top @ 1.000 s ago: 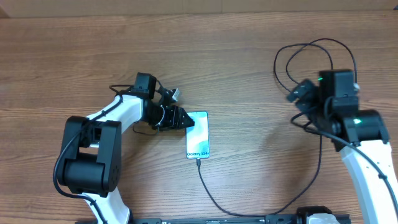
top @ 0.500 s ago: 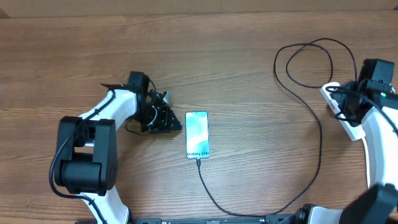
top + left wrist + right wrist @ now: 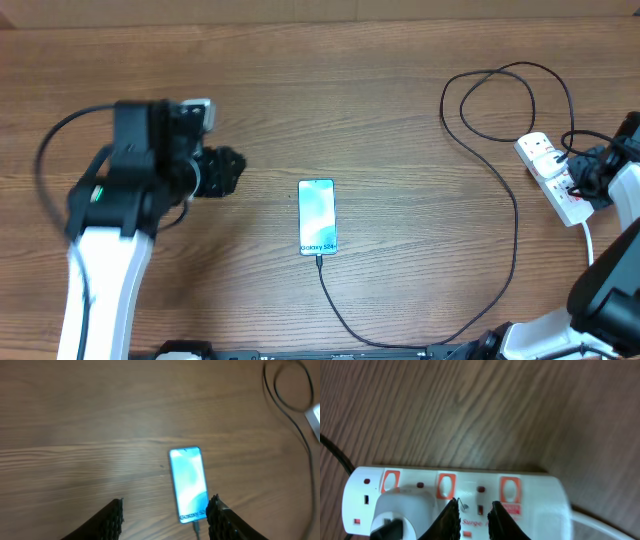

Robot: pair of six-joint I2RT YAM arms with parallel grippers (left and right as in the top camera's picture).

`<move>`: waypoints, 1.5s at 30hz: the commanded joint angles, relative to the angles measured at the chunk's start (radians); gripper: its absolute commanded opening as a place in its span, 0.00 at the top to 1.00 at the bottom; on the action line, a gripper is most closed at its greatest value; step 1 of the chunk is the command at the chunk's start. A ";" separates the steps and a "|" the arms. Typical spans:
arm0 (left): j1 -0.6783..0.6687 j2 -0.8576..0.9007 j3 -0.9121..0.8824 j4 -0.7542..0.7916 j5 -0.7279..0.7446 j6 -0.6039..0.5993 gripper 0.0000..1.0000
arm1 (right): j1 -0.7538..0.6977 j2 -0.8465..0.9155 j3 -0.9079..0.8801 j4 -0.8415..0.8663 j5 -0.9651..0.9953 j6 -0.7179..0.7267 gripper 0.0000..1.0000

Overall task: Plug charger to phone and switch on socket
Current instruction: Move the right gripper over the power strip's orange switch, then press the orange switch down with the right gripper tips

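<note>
Fingers of the right end effector (image 3: pixel 472 517), nearly closed and empty, hover just above the white plastic power strip (image 3: pixel 460 500) with red switches. Left end effector (image 3: pixel 165 520) stands half open, empty; the slim black-edged phone (image 3: pixel 189 484) lies beyond it, black cable (image 3: pixel 400 330) plugged in.

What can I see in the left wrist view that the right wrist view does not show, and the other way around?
Only the left wrist view shows the phone with its lit screen, the charger looping at the upper right, and the left gripper open above the table. Only the right wrist view shows the socket up close, with its red switches and a white plug in one outlet, and the right gripper nearly closed over it. Both show the wooden table.
</note>
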 commanded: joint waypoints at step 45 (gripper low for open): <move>-0.002 -0.474 0.002 -0.300 -0.667 -0.095 0.00 | 0.041 0.106 -0.003 0.132 -0.057 -0.226 0.96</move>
